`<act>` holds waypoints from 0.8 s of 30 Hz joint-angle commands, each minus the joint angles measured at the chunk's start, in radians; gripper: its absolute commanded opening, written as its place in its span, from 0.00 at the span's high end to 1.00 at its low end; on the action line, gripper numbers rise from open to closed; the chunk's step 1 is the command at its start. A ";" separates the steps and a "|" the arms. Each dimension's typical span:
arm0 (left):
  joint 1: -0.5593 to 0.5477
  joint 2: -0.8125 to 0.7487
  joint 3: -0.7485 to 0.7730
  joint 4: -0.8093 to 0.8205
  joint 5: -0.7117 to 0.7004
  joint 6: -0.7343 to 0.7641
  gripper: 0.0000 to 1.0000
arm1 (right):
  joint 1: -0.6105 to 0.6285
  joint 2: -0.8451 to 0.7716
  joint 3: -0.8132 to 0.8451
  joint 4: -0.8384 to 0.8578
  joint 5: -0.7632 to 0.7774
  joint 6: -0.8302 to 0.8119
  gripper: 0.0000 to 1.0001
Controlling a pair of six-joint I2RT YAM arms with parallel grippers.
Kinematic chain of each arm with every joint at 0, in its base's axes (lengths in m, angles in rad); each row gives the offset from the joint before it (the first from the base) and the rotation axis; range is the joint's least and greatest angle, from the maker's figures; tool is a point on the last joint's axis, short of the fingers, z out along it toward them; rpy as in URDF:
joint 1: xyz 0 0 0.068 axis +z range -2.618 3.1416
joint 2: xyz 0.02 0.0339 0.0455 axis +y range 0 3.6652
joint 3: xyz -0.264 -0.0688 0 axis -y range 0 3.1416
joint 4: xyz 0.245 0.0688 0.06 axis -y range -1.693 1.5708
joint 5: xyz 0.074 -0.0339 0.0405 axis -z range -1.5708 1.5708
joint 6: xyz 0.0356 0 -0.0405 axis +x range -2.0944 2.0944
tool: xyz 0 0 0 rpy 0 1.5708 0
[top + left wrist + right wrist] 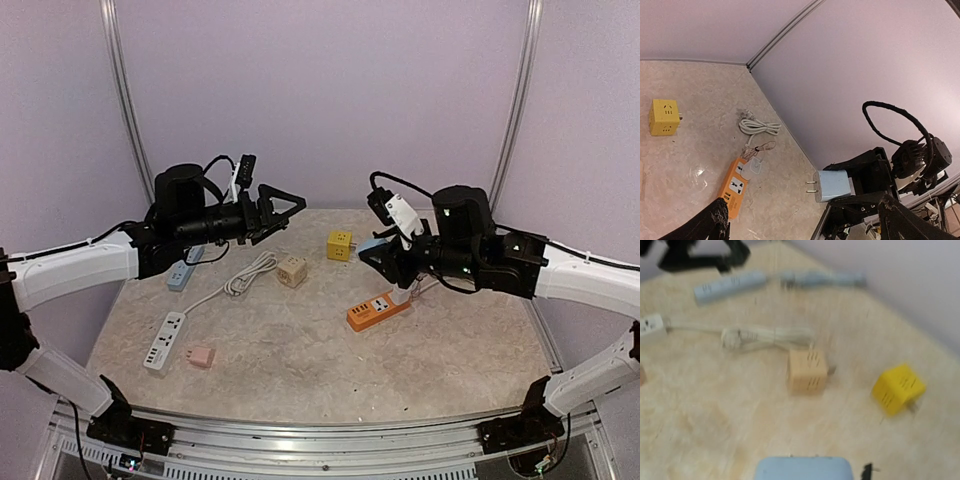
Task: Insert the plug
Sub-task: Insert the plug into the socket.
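Light-blue, smooth plastic plug block (pixel 832 185) with two bare metal prongs: held above the table, over the right side and close to the right gripper's own wrist camera, prongs pointing sideways away from the gripper. The right gripper (pixel 854 184), black, is clamped on the rear of this block, one finger above and one below.

Flat orange plastic power strip (pixel 378 310): lies on the table just below and in front of the held plug. A small white plug (pixel 754 166) is seated in its far end, beside a bundle of thin reddish wire (pixel 758 148). Socket markings are too small to read.

Yellow cube-shaped adapter (pixel 340 245) and beige cube-shaped adapter (pixel 292 271): upright near the table centre, apart from each other, with slotted faces.

Coiled white cable (pixel 250 275) runs to a white rectangular power strip (pixel 165 340) at the left. A small pink adapter (pixel 201 356) lies just beside it. A pale-blue power strip (pixel 180 275) lies farther back.

The left gripper (pixel 285 210), black, hangs above the left rear of the table, fingers spread wide, holding nothing.

Table (pixel 300 370): beige, marbled, matte surface.
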 commanded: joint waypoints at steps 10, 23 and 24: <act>0.011 -0.019 -0.030 -0.148 -0.153 0.044 0.01 | -0.005 0.285 0.200 -0.405 0.092 0.337 1.00; 0.008 -0.025 -0.057 -0.130 -0.144 0.028 0.01 | -0.112 0.401 0.157 -0.382 0.003 0.405 1.00; 0.007 -0.025 -0.058 -0.128 -0.143 0.026 0.01 | -0.118 0.407 0.159 -0.384 0.007 0.404 1.00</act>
